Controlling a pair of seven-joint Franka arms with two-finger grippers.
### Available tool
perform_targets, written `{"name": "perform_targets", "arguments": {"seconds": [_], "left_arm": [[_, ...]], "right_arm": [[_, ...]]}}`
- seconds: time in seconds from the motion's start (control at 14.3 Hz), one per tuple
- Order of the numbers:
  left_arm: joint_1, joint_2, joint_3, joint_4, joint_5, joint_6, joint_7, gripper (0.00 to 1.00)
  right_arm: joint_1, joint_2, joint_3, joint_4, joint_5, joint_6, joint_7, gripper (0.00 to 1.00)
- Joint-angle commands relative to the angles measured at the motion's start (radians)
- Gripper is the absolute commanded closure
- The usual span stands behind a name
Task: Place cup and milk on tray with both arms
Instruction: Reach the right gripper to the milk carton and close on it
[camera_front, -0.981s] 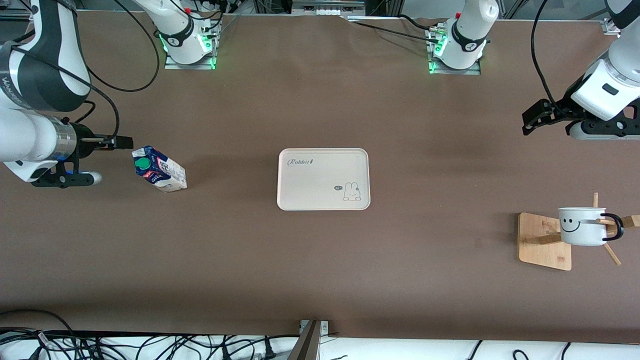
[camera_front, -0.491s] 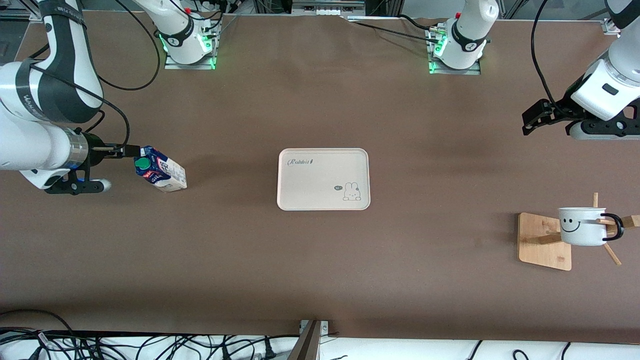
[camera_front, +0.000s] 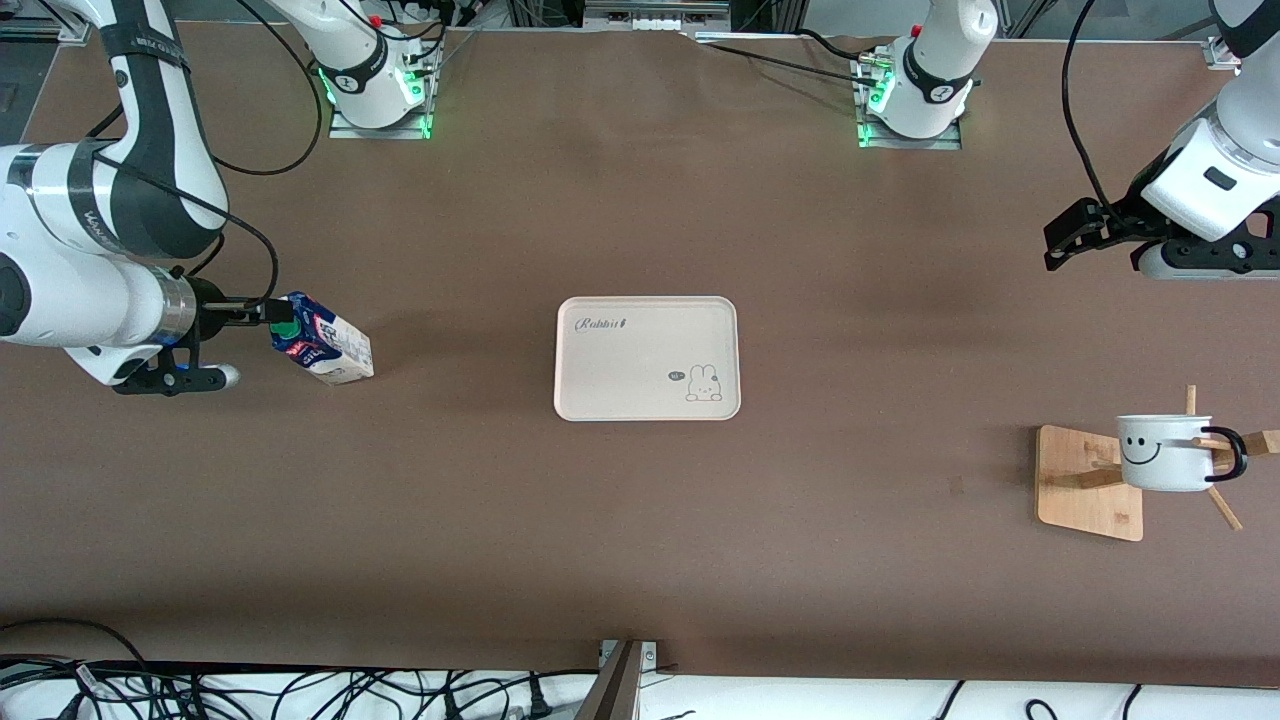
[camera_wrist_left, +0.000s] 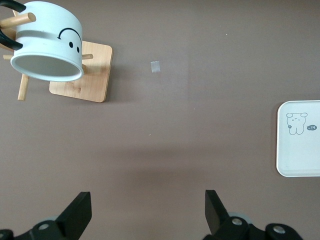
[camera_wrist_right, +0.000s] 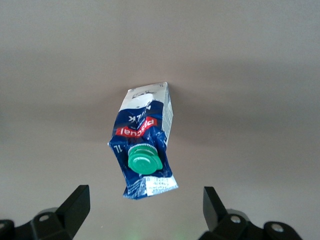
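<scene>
The milk carton (camera_front: 320, 340) stands on the table toward the right arm's end, its green cap facing my right gripper (camera_front: 268, 312). That gripper is open, well above the carton. In the right wrist view the carton (camera_wrist_right: 145, 145) lies ahead of the open gripper (camera_wrist_right: 145, 205), not between the fingers. The cream tray (camera_front: 647, 357) lies mid-table with nothing on it. The smiley cup (camera_front: 1163, 452) hangs on a wooden rack toward the left arm's end. My left gripper (camera_front: 1065, 240) is open and empty above bare table, farther from the front camera than the cup (camera_wrist_left: 47, 42).
The bamboo rack base (camera_front: 1085, 490) with wooden pegs (camera_front: 1225, 505) holds the cup. It also shows in the left wrist view (camera_wrist_left: 82, 75), along with the tray's edge (camera_wrist_left: 300, 155). The table ends just past the rack.
My right gripper has moved toward the milk carton, coming down but still well above it. The left arm, cup, tray and carton have not moved.
</scene>
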Motion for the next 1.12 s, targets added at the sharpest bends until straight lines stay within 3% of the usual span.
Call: {"name": "perform_targets", "arguments": {"seconds": [0.0,1.05], "left_arm": [[0.001,-0.01,-0.003,0.012,-0.007,-0.023,0.02,0.0],[0.002,-0.001,-0.001,0.03,-0.007,-0.042,0.02,0.0]], "right_arm": [[-0.002,-0.013,-0.004,-0.05,0.014,0.054,-0.023,0.0],[0.0,0.004,-0.004,-0.16,0.011,0.158,-0.22,0.0]]}}
